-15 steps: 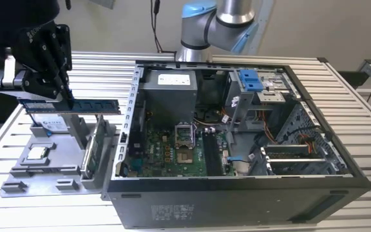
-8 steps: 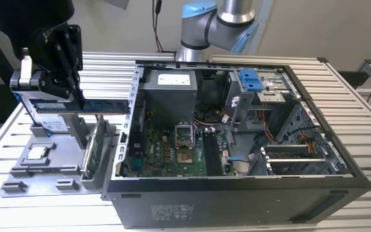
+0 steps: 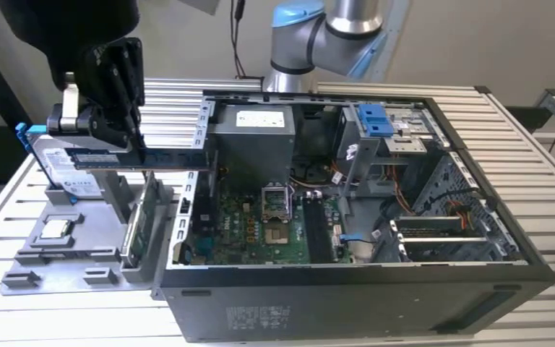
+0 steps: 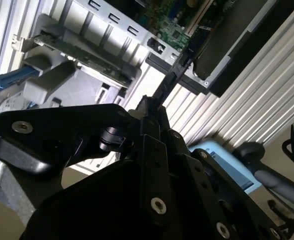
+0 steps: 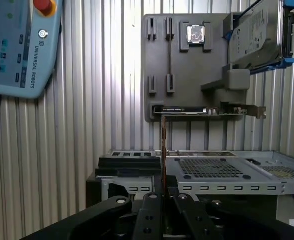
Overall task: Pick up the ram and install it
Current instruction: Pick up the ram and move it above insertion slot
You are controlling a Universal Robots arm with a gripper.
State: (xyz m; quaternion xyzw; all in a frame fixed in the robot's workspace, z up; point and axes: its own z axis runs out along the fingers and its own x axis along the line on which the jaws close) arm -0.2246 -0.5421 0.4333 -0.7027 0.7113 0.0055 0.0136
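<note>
The ram (image 3: 152,157) is a long dark stick with pale labels, held level in the air just to the exterior view's left of the open computer case (image 3: 355,303). My gripper (image 3: 102,144) is shut on the middle of it, above the grey holder plate (image 3: 66,271). Both wrist views show the ram edge-on, as a thin strip (image 5: 163,150) (image 4: 172,80) sticking out from between the black fingers (image 5: 152,210). The green motherboard (image 3: 258,231) with its dark slots (image 3: 316,224) lies inside the case.
On the holder plate sit a silver hard drive in a blue frame (image 3: 61,170), a small chip (image 3: 56,230) and an upright green card (image 3: 141,217). A teach pendant (image 5: 22,45) lies on the slatted table. The arm's base (image 3: 302,43) stands behind the case.
</note>
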